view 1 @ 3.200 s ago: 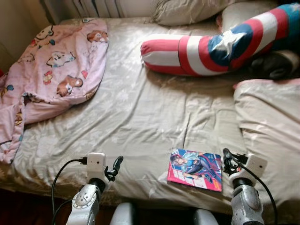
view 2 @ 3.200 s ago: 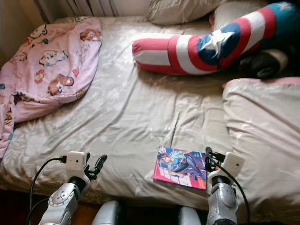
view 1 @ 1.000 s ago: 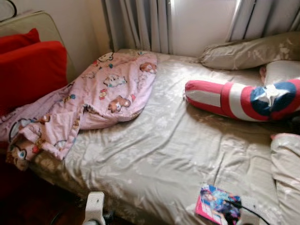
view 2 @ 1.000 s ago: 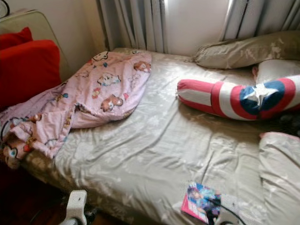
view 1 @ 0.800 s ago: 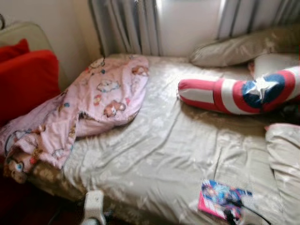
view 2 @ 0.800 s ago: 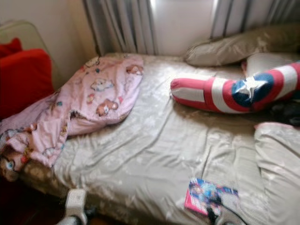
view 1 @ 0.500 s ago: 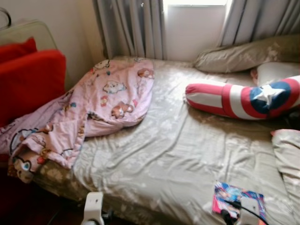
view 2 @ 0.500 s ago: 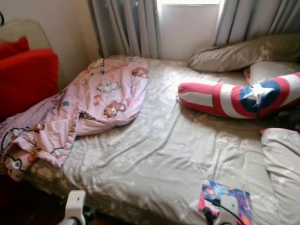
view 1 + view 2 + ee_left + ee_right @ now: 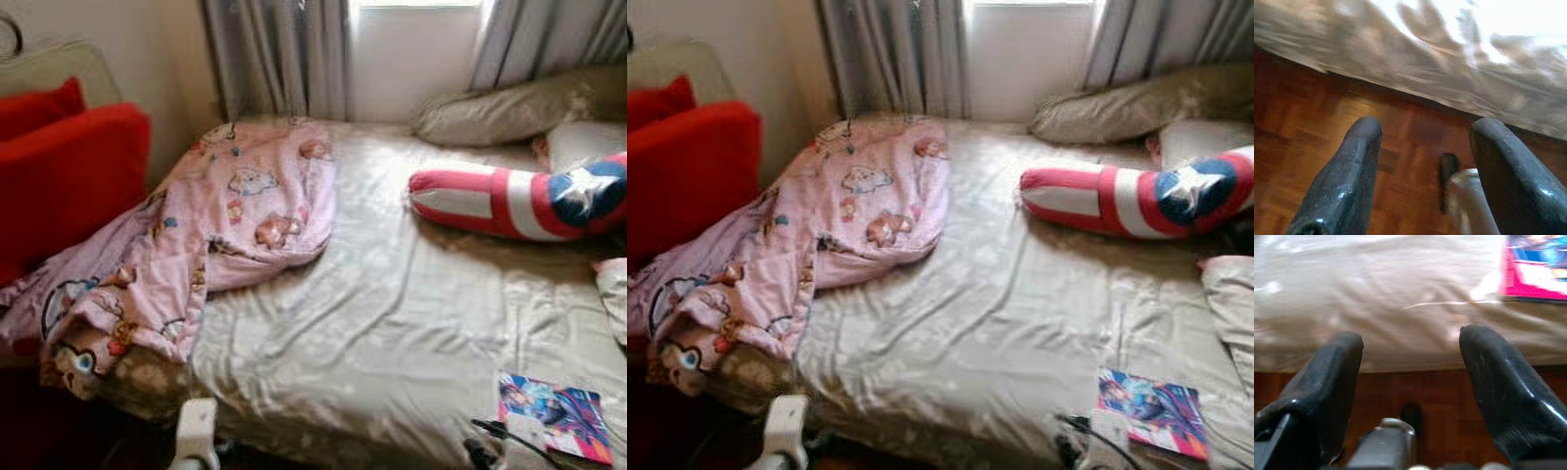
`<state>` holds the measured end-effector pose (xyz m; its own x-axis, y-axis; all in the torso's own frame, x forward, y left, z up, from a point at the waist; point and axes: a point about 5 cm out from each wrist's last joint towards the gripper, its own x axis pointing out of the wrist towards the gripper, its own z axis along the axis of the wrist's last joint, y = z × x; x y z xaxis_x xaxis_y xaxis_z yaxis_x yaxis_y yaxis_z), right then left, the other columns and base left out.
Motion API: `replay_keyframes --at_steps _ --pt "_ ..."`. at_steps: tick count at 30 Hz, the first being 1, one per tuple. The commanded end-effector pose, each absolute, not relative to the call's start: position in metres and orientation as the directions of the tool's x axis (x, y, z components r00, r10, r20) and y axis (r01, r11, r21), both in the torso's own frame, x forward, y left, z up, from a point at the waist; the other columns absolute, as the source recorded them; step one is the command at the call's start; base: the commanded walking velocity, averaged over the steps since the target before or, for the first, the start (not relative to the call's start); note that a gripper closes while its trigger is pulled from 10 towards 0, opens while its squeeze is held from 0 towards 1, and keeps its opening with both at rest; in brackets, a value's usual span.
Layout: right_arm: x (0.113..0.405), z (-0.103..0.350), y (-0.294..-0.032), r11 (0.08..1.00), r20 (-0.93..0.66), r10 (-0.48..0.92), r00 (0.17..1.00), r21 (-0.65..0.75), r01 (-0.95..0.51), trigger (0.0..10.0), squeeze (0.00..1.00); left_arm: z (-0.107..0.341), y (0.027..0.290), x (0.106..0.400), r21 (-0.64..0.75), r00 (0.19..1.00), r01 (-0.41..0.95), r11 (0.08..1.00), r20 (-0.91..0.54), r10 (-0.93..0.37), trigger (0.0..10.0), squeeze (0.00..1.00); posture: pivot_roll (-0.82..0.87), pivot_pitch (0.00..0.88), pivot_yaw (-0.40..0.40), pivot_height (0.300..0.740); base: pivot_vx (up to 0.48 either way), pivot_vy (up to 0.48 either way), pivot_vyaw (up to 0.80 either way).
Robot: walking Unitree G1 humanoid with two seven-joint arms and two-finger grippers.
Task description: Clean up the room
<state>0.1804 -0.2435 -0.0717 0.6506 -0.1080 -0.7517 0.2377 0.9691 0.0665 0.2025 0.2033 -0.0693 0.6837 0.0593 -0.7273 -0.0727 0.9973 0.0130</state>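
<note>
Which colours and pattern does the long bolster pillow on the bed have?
The long bolster pillow has red and white stripes, then a blue circle with a white star; clearest in the right eye view.

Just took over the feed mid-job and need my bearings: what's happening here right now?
Nothing is being handled. The robot stands at the near edge of the bed. The left gripper and right gripper are both open and empty, held low by the mattress edge over the wooden floor. A pink cartoon blanket lies crumpled on the bed's left side, spilling over the edge. A comic book lies flat near the right gripper, and a striped star pillow rests at the far right.
</note>
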Motion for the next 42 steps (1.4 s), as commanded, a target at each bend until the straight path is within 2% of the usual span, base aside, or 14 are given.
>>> replay_keyframes --at_steps 1,36,42 --pt "0.1753 -0.0725 -0.2496 0.968 -0.761 -0.124 0.636 0.048 0.246 10.0 0.0 -0.0711 0.1983 0.2015 0.01 0.673 -0.06 0.998 -0.738 0.048 10.0 0.0 0.04 0.0 0.039 0.74 0.0 0.48 0.0" --pt "0.171 -0.0758 -0.2464 0.964 -0.774 -0.125 0.621 0.053 0.261 10.0 0.0 -0.0719 0.2013 0.1986 0.01 0.673 -0.074 0.997 -0.737 0.058 10.0 0.0 0.05 0.01 0.041 0.74 0.0 0.478 0.0" --pt "0.1701 -0.0762 -0.2462 0.964 -0.776 -0.122 0.619 0.055 0.26 10.0 0.0 -0.0714 0.2009 0.1993 0.006 0.68 -0.072 0.997 -0.731 0.054 10.0 0.0 0.06 0.013 0.042 0.74 0.0 0.0 0.0"
